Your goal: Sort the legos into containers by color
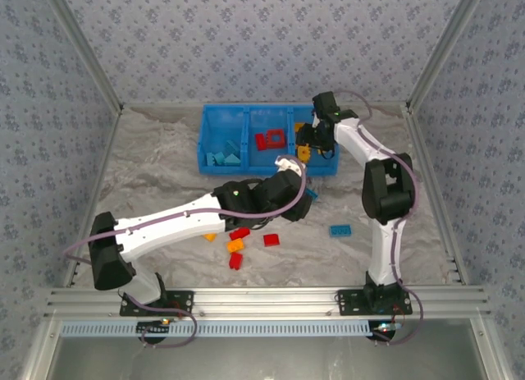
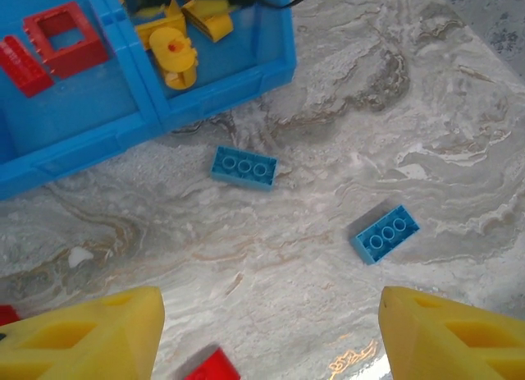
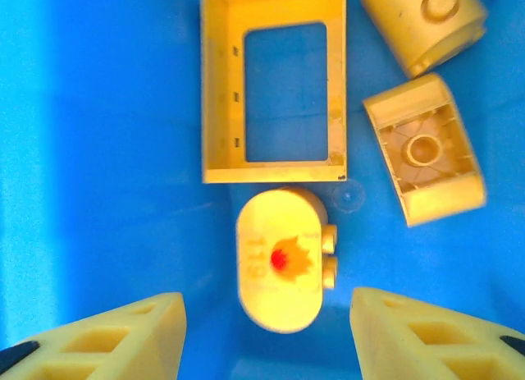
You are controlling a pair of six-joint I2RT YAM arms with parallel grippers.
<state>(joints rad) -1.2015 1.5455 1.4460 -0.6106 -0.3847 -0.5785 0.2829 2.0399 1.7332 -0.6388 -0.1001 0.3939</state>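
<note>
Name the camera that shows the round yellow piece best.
Right wrist: the round yellow piece lies close, its red mark plain. Left wrist shows it small in the bin; top view, too small to tell.

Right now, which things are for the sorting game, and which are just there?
For the job: blue bin, loose light blue bricks, loose red bricks, orange bricks, yellow pieces already in the bin.

Just there: patterned walls, metal frame, marbled tabletop.
</note>
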